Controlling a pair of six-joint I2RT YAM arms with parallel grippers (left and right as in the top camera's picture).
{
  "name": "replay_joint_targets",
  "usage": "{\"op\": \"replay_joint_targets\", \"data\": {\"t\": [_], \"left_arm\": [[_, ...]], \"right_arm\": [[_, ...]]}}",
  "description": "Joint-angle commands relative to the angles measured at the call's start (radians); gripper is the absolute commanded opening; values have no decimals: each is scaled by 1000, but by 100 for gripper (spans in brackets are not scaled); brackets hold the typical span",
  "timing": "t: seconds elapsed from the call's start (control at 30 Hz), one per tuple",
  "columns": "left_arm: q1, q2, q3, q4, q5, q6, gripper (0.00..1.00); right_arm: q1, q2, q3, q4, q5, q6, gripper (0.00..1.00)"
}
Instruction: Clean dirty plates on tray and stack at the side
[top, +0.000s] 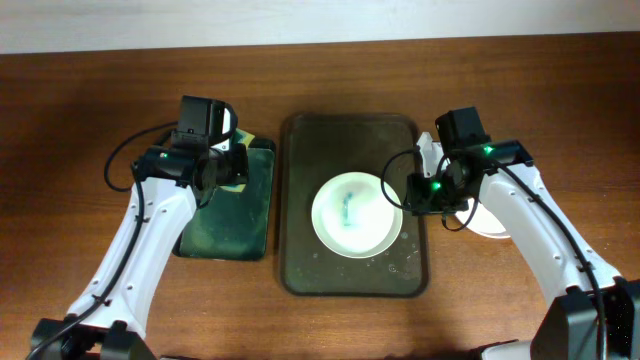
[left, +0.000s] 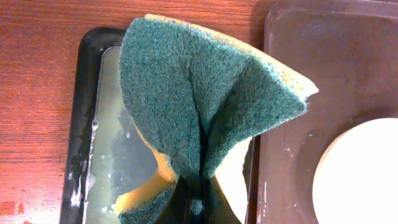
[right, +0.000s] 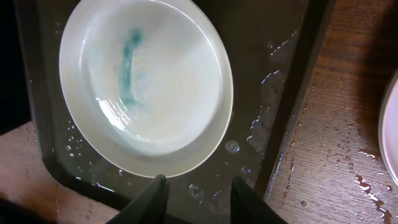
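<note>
A white plate with a teal smear lies in the middle of the dark olive-brown tray. In the right wrist view the plate sits just ahead of my right gripper, which is open and empty over the wet tray floor. My right gripper hovers at the tray's right rim. White plate ware rests on the table right of the tray, mostly hidden by the right arm; its edge shows in the right wrist view. My left gripper is shut on a green-and-yellow sponge.
A smaller green tray holding soapy water lies left of the big tray, under my left gripper; it shows in the left wrist view. Water drops spot the wood table beside the tray.
</note>
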Motion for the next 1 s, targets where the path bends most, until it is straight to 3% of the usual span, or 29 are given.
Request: {"op": "replay_joint_targets", "data": {"t": [0.0,0.73,0.87,0.97], "left_arm": [[2,-20,26,9,-14,17,0],[2,-20,26,2,-8,16,0],[-7,-19,23,4,125,-40,0],[-88,-6,17,10,181,-106,0]], "right_arm": [[-2,3,-8,4,2,-3,34],[-2,3,-8,12,2,-3,34],[-2,37,-37,63,1,20,30],[-2,123,-50,121,1,19,30]]}}
